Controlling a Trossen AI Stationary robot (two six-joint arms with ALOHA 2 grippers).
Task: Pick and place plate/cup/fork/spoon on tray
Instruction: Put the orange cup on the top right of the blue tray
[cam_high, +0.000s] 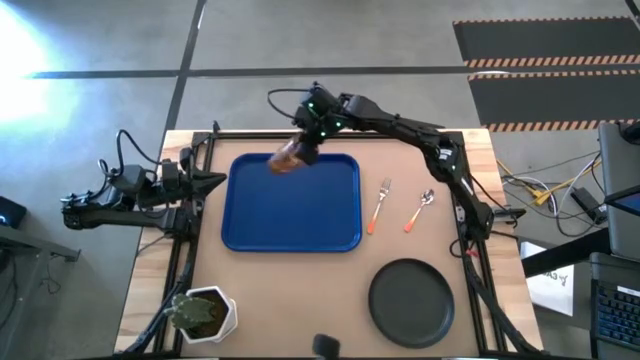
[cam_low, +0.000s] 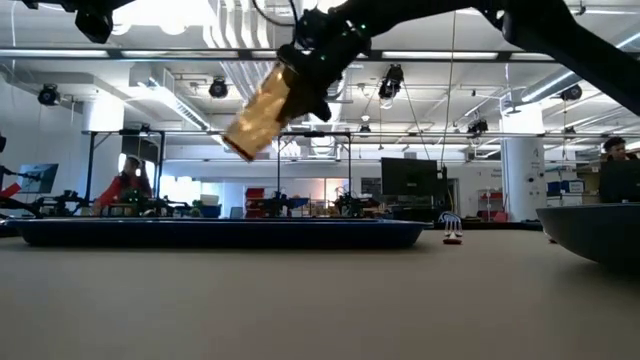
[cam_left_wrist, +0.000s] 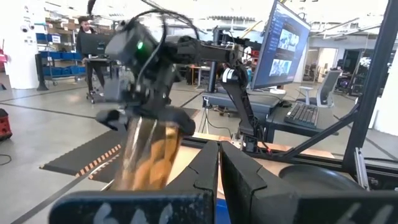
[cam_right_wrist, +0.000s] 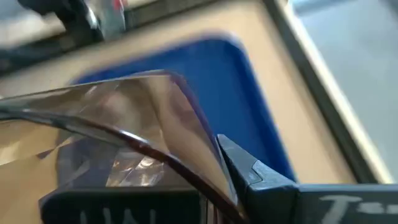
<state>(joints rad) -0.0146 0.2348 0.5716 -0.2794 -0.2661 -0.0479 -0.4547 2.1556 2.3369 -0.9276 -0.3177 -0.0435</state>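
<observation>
Cup (cam_high: 287, 160) transport is the step in hand: the right gripper (cam_high: 303, 150) has its jaws closed on the amber tumbler, holding it tilted in the air over the middle of the far edge of the blue tray (cam_high: 300, 225). To set it down well, it likely needs to be brought upright before descending, lowered inside the rim, and released only once the base sits flat. The left gripper (cam_left_wrist: 219, 180) waits beside the tray, fingers closed on nothing.
</observation>
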